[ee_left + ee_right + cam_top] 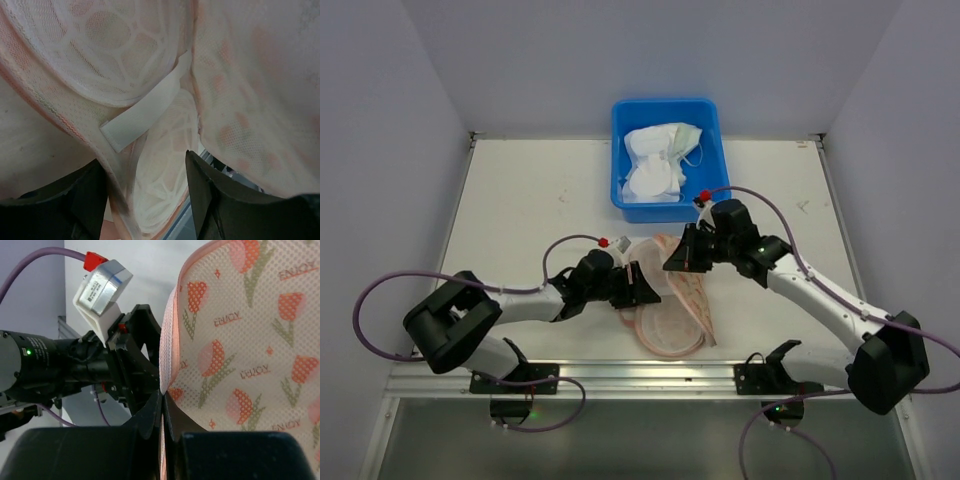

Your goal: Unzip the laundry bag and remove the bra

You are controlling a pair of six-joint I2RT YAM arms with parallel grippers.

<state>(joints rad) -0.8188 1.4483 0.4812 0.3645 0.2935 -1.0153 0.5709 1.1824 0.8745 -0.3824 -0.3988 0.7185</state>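
Both steps seemingly done: laundry bag (670, 320) unzipped, flap pinched by right tool (682, 256); left tool (638, 290) parted, empty; bra (660, 160) in blue tub (620, 150).

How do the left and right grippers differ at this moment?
The left gripper is open, fingers apart; the right gripper is shut on the pink edge of the laundry bag. The left points into the bag's white-lined inside; the right holds the printed flap lifted. Shared: both are at the unzipped bag, neither at the blue tub.
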